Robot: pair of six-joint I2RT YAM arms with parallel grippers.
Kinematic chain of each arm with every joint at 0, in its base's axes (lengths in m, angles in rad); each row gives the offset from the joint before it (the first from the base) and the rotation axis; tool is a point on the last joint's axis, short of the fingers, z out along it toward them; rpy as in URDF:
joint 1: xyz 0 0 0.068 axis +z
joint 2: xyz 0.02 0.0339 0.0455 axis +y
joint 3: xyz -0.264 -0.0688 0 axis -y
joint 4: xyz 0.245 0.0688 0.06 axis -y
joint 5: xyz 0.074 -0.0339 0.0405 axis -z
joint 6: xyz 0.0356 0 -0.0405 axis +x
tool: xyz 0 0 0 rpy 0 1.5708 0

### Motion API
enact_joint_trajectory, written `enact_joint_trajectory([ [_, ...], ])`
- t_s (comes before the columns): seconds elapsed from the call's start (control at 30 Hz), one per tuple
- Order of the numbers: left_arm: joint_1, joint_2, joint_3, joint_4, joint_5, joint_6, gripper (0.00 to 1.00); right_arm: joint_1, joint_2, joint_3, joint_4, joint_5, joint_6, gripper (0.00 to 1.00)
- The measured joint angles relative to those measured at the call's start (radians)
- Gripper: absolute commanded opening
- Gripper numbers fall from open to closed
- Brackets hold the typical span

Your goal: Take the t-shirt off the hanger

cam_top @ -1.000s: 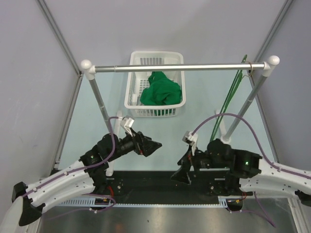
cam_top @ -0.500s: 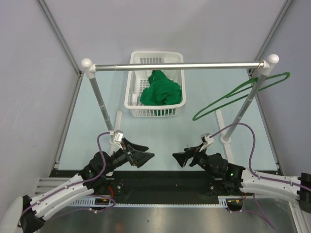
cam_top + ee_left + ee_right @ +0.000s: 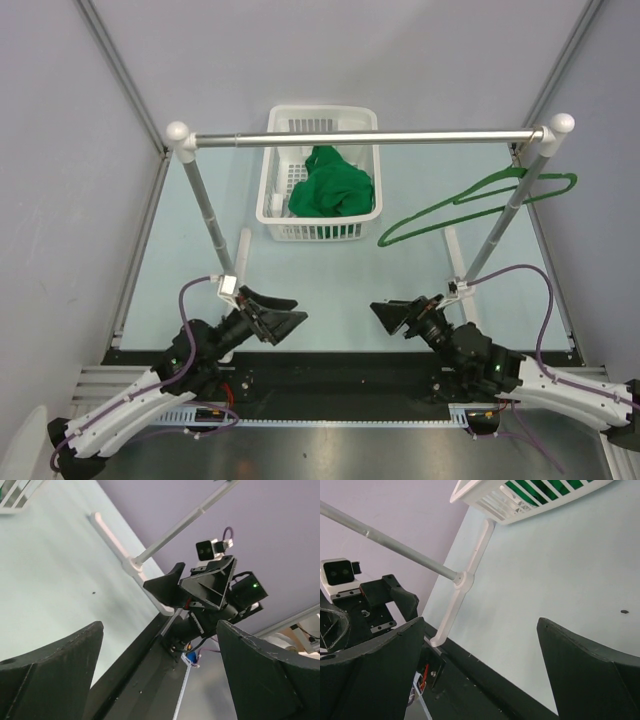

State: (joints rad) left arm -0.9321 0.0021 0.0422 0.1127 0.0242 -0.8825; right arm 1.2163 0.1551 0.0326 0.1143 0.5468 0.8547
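The bright green t-shirt point(image 3: 333, 187) lies bunched in the white basket point(image 3: 268, 208) at the back; green cloth shows through the basket's slats in the right wrist view point(image 3: 545, 487). The thin green hanger point(image 3: 470, 205) hangs bare from the right end of the silver rail point(image 3: 360, 137), swung out sideways. My left gripper point(image 3: 285, 318) is open and empty, raised near the table's front edge. My right gripper point(image 3: 390, 318) is open and empty, facing it. In the left wrist view the right gripper point(image 3: 200, 585) shows between my open fingers.
The rail stands on two slanted posts with white ball ends point(image 3: 178, 133) and white feet point(image 3: 240, 250). The basket point(image 3: 485, 500) and one white foot point(image 3: 462, 577) show in the right wrist view. A black base strip point(image 3: 330, 375) runs along the near edge.
The right gripper has moved down and away from the near edge, both grippers open. The hanger has swung from edge-on to a flat sideways pose and now sways at the rail's right end.
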Motion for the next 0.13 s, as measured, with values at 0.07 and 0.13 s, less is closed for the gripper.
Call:
enact_joint_trajectory([
  [0.07, 0.0, 0.0, 0.0, -0.031, -0.003, -0.001, 1.0, 0.0, 0.011, 0.0, -0.013, 0.007, 0.008, 1.0],
  [0.13, 0.0, 0.0, 0.0, -0.047, -0.003, -0.005, 1.0, 0.0, 0.037, 0.0, -0.01, 0.006, 0.012, 1.0],
])
